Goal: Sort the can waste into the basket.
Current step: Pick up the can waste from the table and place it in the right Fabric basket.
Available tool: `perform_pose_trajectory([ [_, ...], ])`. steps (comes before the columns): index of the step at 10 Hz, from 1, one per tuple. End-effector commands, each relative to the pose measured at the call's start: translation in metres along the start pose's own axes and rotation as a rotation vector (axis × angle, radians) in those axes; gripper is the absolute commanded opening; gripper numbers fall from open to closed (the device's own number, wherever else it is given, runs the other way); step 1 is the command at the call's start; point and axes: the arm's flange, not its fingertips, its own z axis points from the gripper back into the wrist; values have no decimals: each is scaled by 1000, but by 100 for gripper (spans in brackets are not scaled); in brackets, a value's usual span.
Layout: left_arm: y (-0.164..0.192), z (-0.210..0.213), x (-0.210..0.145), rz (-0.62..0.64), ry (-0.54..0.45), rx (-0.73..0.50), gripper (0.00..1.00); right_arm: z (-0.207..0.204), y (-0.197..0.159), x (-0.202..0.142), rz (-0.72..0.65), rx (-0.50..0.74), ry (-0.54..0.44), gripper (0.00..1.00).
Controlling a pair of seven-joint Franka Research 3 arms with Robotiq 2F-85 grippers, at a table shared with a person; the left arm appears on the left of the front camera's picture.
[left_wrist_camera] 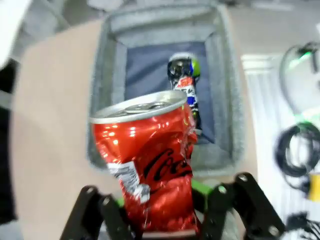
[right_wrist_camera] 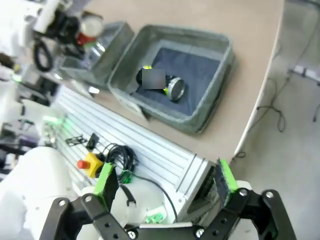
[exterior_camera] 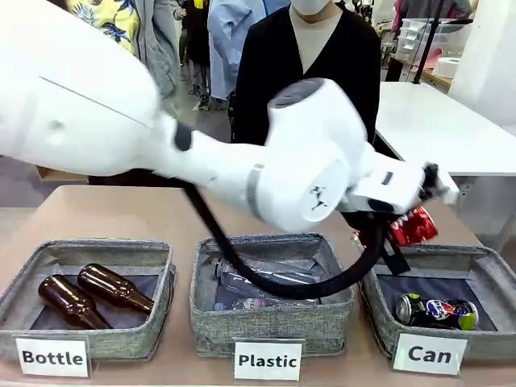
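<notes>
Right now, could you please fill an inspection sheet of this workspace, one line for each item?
Surface: tan table, three grey woven-fabric baskets in a row.
Job's things: crushed red can held above the "Can" basket; crushed black can lies inside it.
Clutter: two brown glass bottles in "Bottle" basket; clear plastic bottles in "Plastic" basket.
Grippers: left gripper shut on red can; right gripper open, empty.
Cables: black cable hangs over the "Plastic" basket.
Surroundings: a person in a dark top behind the table.

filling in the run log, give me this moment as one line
left end effector: shut on red can, above Can basket | right end effector: open | black can: in basket
</notes>
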Motion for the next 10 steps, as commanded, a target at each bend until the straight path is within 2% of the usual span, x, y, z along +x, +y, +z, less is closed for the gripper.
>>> perform_pose_trajectory([
  [1,9,-29,54,-75,113,-55,0,-5,4,29,3,-24,34,100],
  [4,-8,-49,60,-67,111,-92,0,-5,4,29,3,-24,34,100],
  [6,-6,-49,56,-57,117,-102,0,-5,4,29,3,-24,34,100],
  [7,-3,-47,53,-53,120,-118,60,-5,4,29,3,-24,34,100],
  [8,-3,-47,51,-49,113,-118,60,-5,4,29,3,-24,34,100],
  [9,-4,-44,50,-50,103,-105,100,-5,4,29,3,-24,34,100],
  [10,-6,-40,49,-51,96,-100,64,-5,4,29,3,-24,34,100],
])
